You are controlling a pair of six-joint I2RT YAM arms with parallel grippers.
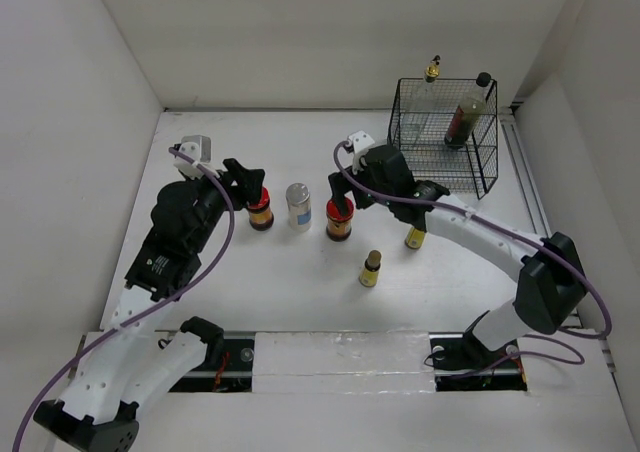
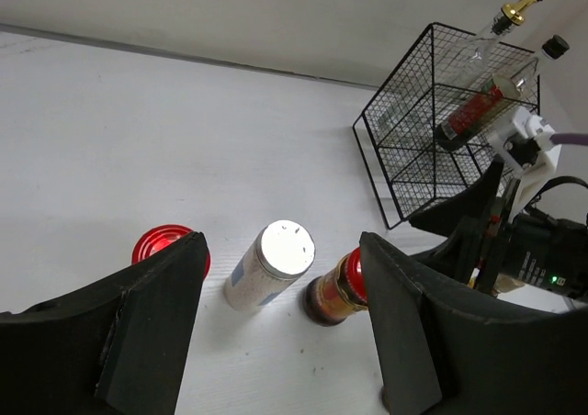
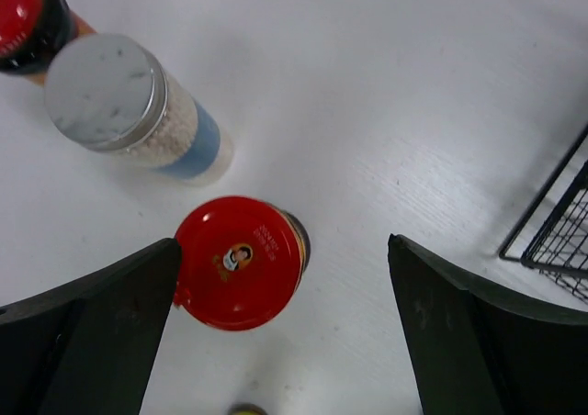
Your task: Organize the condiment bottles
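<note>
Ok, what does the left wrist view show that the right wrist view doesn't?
Only the left wrist: the tall clear gold-capped bottle and the dark black-capped bottle leaning inside the black wire basket, plus the right arm. Only the right wrist: the printed logo on the middle red-lidded jar. Both: the silver-lidded shaker, that jar, the other red-lidded jar, and the basket, though the right wrist catches only a corner.

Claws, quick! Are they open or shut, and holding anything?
Left claw: open, holding nothing.
Right claw: open, with a red-lidded jar under it, not gripped.
</note>
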